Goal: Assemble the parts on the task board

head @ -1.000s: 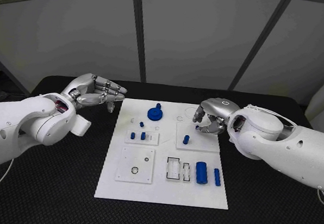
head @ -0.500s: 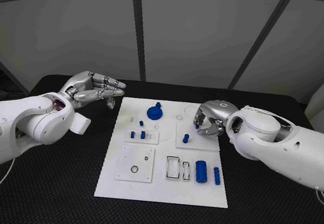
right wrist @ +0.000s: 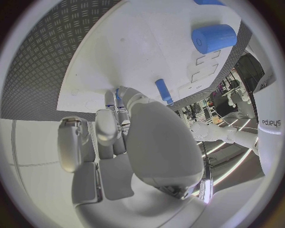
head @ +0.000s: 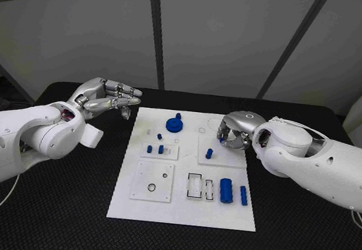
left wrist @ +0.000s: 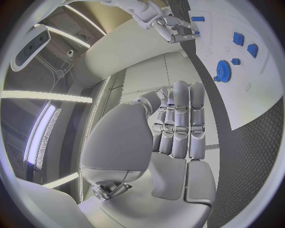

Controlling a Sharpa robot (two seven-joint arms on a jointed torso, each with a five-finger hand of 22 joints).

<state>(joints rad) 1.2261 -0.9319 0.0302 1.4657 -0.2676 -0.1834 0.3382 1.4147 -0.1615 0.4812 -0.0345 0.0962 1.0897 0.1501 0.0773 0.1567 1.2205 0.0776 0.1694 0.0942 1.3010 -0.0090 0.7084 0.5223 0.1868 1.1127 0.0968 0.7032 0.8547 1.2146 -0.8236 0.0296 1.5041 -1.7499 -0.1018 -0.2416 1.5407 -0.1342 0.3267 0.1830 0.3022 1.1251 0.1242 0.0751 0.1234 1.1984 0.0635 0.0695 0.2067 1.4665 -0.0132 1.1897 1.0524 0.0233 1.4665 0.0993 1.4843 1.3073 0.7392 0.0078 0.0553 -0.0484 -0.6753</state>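
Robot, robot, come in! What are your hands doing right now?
Left hand open, off the board. Right hand curled over task board, pinching a small blue part. Nothing blocking.

The black table (head: 48, 207) carries the white task board (head: 181, 207), seemingly lying flat.

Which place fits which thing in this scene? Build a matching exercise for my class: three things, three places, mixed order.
Things:
1. blue gear
2. large blue cylinder
3. left hand

Places:
A. beside the task board, above the black table
B. far part of the board, near its middle
C. near right part of the board, lying flat

Pairs: 1-B, 2-C, 3-A
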